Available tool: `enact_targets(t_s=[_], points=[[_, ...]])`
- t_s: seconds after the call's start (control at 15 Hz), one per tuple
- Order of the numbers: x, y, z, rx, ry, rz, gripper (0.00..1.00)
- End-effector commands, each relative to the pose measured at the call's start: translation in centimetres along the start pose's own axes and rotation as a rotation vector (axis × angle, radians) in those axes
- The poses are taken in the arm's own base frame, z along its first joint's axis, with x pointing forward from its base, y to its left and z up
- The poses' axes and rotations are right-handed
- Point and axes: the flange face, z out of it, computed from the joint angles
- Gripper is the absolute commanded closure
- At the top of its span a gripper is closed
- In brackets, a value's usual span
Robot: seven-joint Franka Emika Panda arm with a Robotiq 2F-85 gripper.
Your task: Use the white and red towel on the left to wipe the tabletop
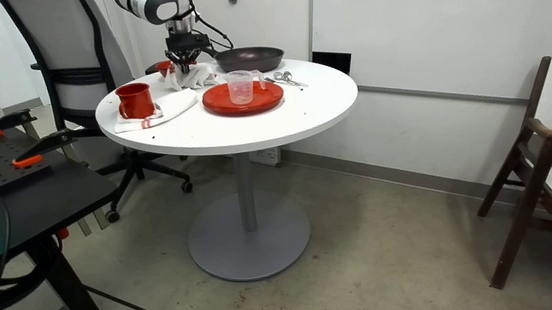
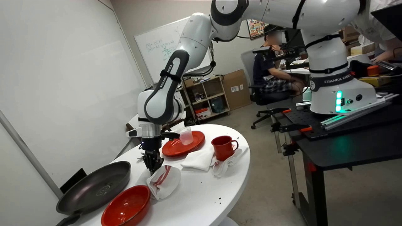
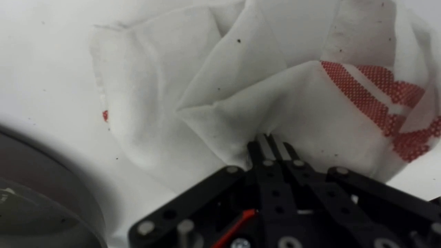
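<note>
The white towel with red stripes (image 2: 166, 182) lies crumpled on the round white tabletop (image 2: 201, 191). It also shows in an exterior view (image 1: 202, 77) and fills much of the wrist view (image 3: 330, 113). My gripper (image 3: 268, 137) points down into the towel, its fingers close together with a fold of cloth pinched at the tips. In both exterior views the gripper (image 1: 185, 70) (image 2: 152, 171) is low at the towel, near the tabletop. The fingertips' very ends are hidden in the cloth. Small dark specks lie on the towel and the tabletop (image 3: 44, 69).
A dark frying pan (image 2: 97, 188) and a red bowl (image 2: 127, 207) stand close to the towel. Red plates (image 1: 222, 108) hold a clear measuring cup (image 1: 241, 87). A red mug (image 1: 135, 101) stands on another folded white towel (image 1: 171, 108). Metal utensils (image 1: 286, 79) lie near the pan.
</note>
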Motion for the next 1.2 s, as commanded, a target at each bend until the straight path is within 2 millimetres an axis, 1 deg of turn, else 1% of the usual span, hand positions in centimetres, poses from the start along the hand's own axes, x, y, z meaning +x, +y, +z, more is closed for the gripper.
enact_targets(t_s=[0.0,0.33,0.53,0.93,1.13], points=[[0.7,1.5,1.0,-0.031,0.017,-0.085,1.00],[1.6,3.8,0.5,-0.113,0.006,-0.206,1.00],[2.1,4.6,0.5,-0.140,0.010,-0.250,1.00],[2.6,4.5,2.0,-0.135,0.000,-0.315,1.00],[3.0,3.8,2.9,-0.129,-0.042,-0.409,1.00]])
